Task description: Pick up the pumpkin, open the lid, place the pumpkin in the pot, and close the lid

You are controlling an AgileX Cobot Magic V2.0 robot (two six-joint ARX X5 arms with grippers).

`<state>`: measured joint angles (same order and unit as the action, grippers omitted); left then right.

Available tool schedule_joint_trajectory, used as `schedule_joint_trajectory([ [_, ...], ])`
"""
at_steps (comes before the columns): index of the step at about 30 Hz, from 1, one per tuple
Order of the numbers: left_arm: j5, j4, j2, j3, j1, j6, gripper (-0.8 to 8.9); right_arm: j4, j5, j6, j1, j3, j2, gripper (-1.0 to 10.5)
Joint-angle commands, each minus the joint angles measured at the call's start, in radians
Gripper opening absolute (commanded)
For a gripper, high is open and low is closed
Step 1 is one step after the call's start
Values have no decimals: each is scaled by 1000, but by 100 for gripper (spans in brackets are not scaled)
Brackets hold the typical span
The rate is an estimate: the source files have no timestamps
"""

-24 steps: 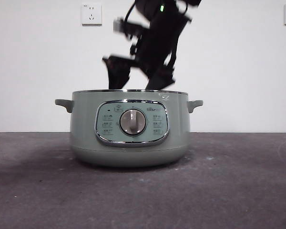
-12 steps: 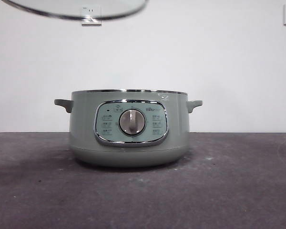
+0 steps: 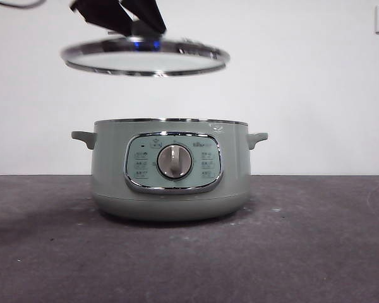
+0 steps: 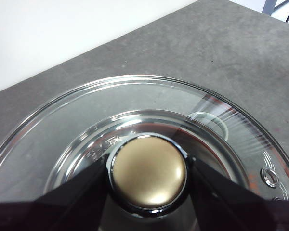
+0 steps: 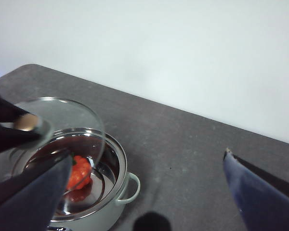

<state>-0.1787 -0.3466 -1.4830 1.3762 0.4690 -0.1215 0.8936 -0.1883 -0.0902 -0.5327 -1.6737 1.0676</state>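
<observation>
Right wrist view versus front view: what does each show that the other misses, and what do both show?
Only the right wrist view shows the pumpkin lying inside the pot, and the right gripper with its jaws open. Only the front view shows the pot's control panel and dial. Both show the lid held above the pot by the left gripper.

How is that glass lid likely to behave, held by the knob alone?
The lid hangs from its knob, gripped by the left claw; the knob looks round and smooth, so it could swivel or slip. Glass dome with a metal rim: probably rigid, fairly heavy, breakable if dropped. It sits off-centre above the pot, so it may swing when lowered.
</observation>
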Motion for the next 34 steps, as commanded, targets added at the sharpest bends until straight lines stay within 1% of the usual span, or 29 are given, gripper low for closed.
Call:
schedule_joint_trajectory([
  [1,-10,85,-26,6,7,-11,-9,11,2,11,-4,0,-16,596],
  [7,-10,148,-105,6,16,-11,-9,35,2,11,-4,0,-26,595],
  [13,-9,156,-156,6,22,-11,-9,57,2,11,-4,0,-26,595],
  [24,-10,174,-212,6,30,-11,-9,59,2,11,-4,0,-26,595],
  [34,-6,172,-223,6,30,-11,-9,88,2,10,-4,0,-26,595],
])
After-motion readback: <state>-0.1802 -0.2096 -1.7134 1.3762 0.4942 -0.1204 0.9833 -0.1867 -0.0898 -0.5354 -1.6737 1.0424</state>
